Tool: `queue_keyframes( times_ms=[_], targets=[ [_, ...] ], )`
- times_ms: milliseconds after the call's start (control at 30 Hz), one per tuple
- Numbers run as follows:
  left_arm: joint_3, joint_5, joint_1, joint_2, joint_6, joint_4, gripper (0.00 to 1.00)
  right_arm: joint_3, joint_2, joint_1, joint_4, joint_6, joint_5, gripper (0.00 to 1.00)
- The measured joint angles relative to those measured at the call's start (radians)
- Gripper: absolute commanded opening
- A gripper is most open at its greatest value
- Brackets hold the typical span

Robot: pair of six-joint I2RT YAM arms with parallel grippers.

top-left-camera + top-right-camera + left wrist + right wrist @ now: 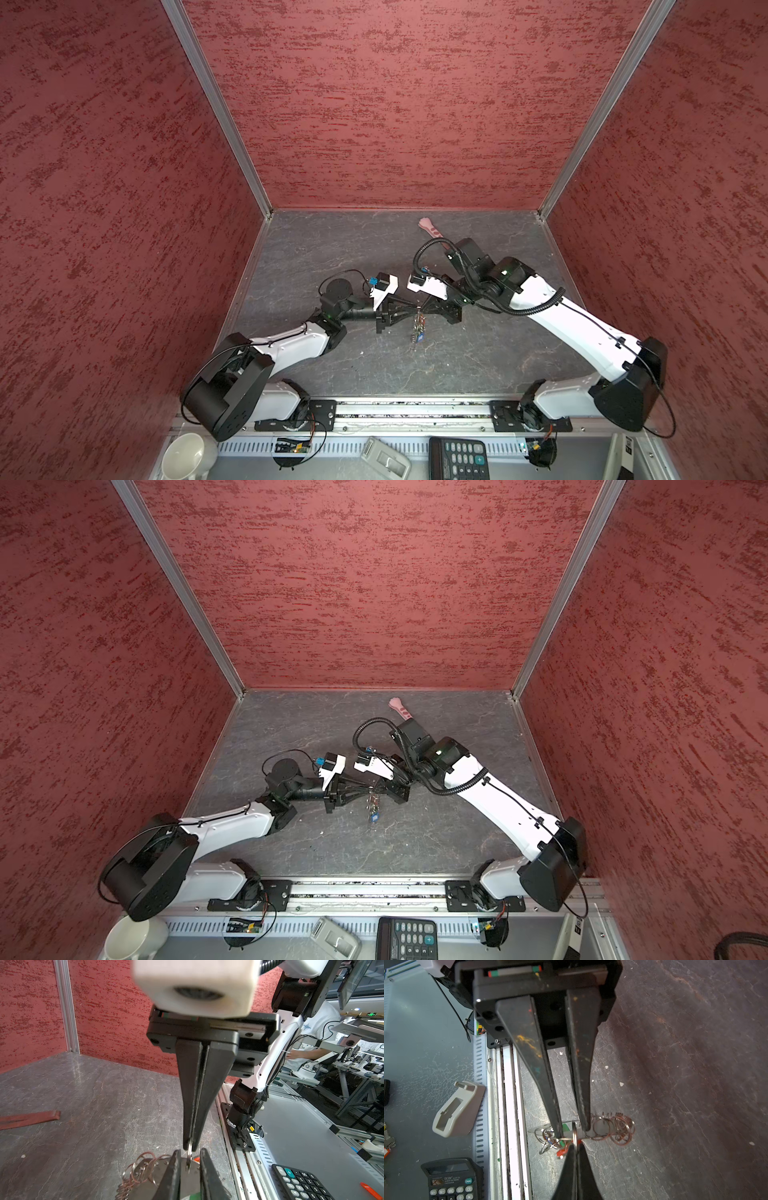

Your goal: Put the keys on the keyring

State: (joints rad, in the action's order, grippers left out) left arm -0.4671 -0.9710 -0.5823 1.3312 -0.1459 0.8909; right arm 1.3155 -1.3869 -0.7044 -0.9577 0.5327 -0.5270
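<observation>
Both grippers meet tip to tip above the middle of the grey floor in both top views. My right gripper point(576, 1146) is shut on a silver ring point(574, 1134) of the keyring, held edge-on. The keyring's chain of rings point(614, 1129) hangs to one side with a flat grey piece. The keys point(550, 1140) dangle on the other side, with red, green and blue tags showing. My left gripper point(189, 1152) stands narrowly open, one finger on each side of that ring point(189, 1160) without touching it. The bunch point(417, 332) hangs below the tips.
A pink-handled tool point(428, 227) lies at the back behind the right arm. Below the front rail sit a calculator point(459, 457), a grey tape dispenser point(384, 459) and a white cup point(185, 457). Red walls close in three sides.
</observation>
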Motion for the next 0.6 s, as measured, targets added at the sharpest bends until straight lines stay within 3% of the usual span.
queue_keyframes(
  times_ms=[600],
  targets=[
    [-0.039,-0.049,0.000,0.042,-0.022,-0.010,0.03,0.000,-0.002,-0.002,0.006,0.002,-0.002,0.00]
  ],
)
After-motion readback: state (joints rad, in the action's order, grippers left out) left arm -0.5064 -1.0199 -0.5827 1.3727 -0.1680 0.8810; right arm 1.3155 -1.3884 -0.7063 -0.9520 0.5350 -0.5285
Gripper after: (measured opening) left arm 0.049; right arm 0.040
